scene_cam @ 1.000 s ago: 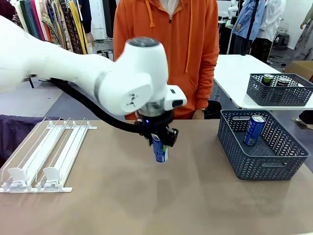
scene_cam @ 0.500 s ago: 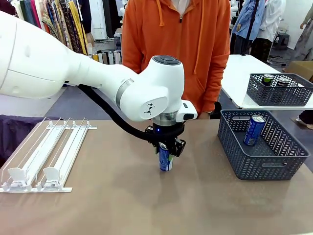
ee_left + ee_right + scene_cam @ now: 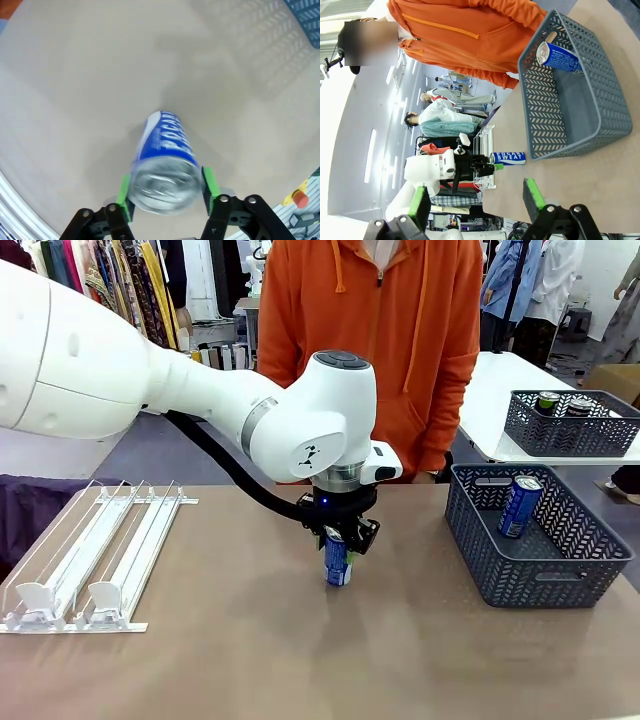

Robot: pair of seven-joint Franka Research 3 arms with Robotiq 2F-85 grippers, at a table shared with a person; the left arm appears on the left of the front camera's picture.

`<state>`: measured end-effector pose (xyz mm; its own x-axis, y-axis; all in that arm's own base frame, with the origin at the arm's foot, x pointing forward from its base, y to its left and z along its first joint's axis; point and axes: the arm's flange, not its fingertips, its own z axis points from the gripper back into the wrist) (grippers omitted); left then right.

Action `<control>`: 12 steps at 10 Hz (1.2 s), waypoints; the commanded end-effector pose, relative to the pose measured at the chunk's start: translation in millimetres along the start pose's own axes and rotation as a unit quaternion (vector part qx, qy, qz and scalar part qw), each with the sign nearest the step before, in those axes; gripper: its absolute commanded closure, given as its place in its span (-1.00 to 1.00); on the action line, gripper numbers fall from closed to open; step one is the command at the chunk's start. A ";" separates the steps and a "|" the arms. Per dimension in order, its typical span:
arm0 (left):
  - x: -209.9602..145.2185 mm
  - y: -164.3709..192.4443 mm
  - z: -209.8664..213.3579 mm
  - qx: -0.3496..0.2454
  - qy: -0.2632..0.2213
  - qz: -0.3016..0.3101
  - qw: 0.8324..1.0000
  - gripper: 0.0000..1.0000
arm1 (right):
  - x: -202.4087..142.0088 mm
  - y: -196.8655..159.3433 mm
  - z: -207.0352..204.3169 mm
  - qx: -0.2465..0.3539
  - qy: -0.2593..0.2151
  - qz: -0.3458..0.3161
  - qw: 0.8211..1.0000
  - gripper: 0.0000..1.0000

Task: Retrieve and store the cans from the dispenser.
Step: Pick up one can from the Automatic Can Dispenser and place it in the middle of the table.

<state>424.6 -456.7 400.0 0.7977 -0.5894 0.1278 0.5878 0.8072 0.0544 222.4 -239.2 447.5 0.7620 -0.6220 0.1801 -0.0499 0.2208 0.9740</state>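
Your blue can [image 3: 338, 560] now stands upright on the table [image 3: 250, 650], roughly midway between the dispenser [image 3: 90, 560] and the grey basket [image 3: 535, 540]. A second ago it hung in the air under the left end effector [image 3: 340, 537]; since then the arm has come down and set its base on the tabletop.

In the left wrist view the can's silver top sits between the two green pads [image 3: 124, 188], which stand just beside its sides. The jaws look to be easing apart, but you cannot tell from these views whether they have let go or keep a light hold.

That makes this a hand-off spot rather than storage: the can is out of the dispenser but still well apart from the basket, where another blue can [image 3: 520, 505] already leans against the far wall. The dispenser's lanes look empty apart from the white pusher blocks at the near end.

The right end effector [image 3: 476, 200] stands open with nothing between its pads, hanging on the basket's side of the standing can. You would likely use it for the next pick. A person in an orange hoodie [image 3: 380, 330] stands behind the table.
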 end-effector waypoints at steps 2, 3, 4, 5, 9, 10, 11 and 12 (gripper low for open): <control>0.4 6.9 11.7 -0.005 -0.008 0.016 1.000 -1.00 | 0.5 2.1 1.9 0.004 0.000 0.005 1.000 -1.00; -1.5 10.5 18.0 -0.004 -0.016 0.021 1.000 -1.00 | 0.5 2.1 1.9 0.004 0.000 0.005 1.000 -1.00; -6.1 15.6 30.0 -0.005 -0.026 0.030 0.999 -1.00 | 0.5 2.1 1.9 0.004 0.000 0.005 1.000 -1.00; -21.0 24.3 58.0 -0.010 -0.035 0.048 0.998 -1.00 | 0.5 2.1 1.9 0.004 0.000 0.005 1.000 -1.00; -126.9 115.2 183.2 -0.159 -0.048 0.087 0.982 -1.00 | 0.5 2.1 1.9 0.004 0.000 0.005 1.000 -1.00; -166.1 164.9 205.5 -0.183 -0.083 0.139 0.970 -1.00 | 0.5 2.1 1.9 0.004 0.000 0.005 1.000 -1.00; -206.5 214.6 217.6 -0.224 -0.114 0.194 0.948 -1.00 | 0.5 2.1 1.9 0.004 0.000 0.005 1.000 -1.00; -251.5 258.8 222.9 -0.267 -0.147 0.241 0.922 -1.00 | 0.5 2.1 1.9 0.004 0.000 0.005 1.000 -1.00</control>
<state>350.3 -145.9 620.7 0.9447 -0.1858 0.2703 0.3023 0.8130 -0.4976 222.3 -239.6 447.4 0.7616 -0.6227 0.1797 -0.0494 0.2206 0.9741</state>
